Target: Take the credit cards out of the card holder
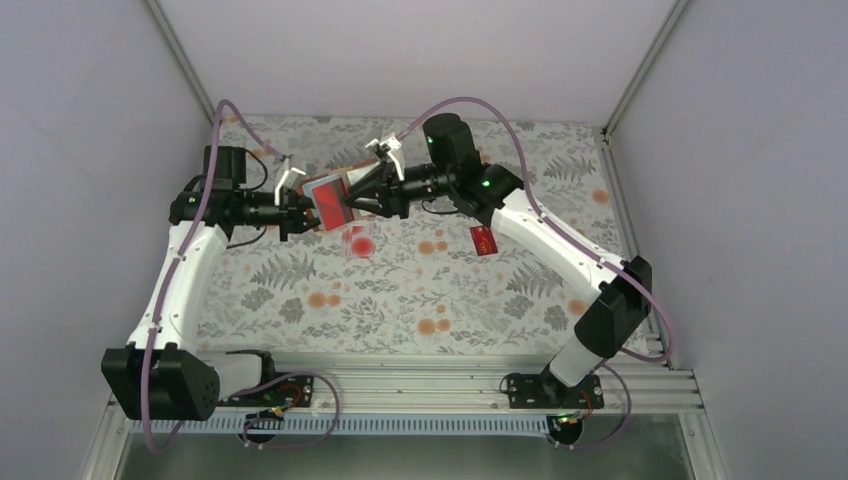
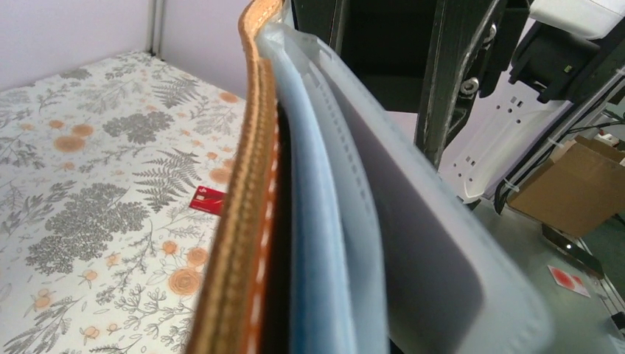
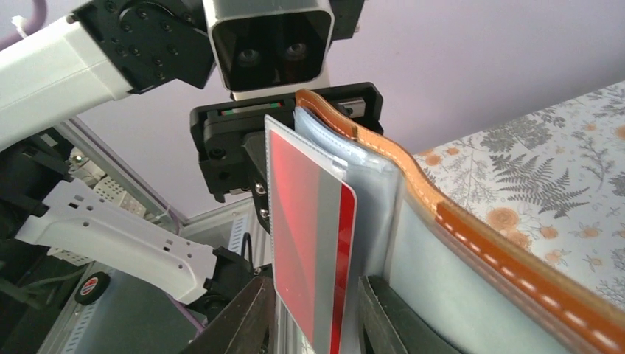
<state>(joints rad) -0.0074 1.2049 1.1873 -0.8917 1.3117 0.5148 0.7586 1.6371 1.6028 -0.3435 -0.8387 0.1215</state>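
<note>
the brown leather booklet-style card holder (image 1: 330, 200) is held open above the floral table (image 1: 500, 300), one end clamped in the left gripper (image 1: 304, 214), its long axis running sideways toward the right gripper (image 1: 352, 198). a red, grey-striped card (image 3: 313, 243) in a clear sleeve is flanked lengthwise by the right fingers (image 3: 247, 321); whether they pinch cannot be told.

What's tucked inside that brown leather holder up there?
Inside the holder, a red card with a grey stripe sits in a clear sleeve. More bluish sleeves lie behind it; whether they hold cards is hidden.

Blotched card (image 1: 358, 242) blurred; card holder (image 2: 250, 184) edge-cropped
</note>
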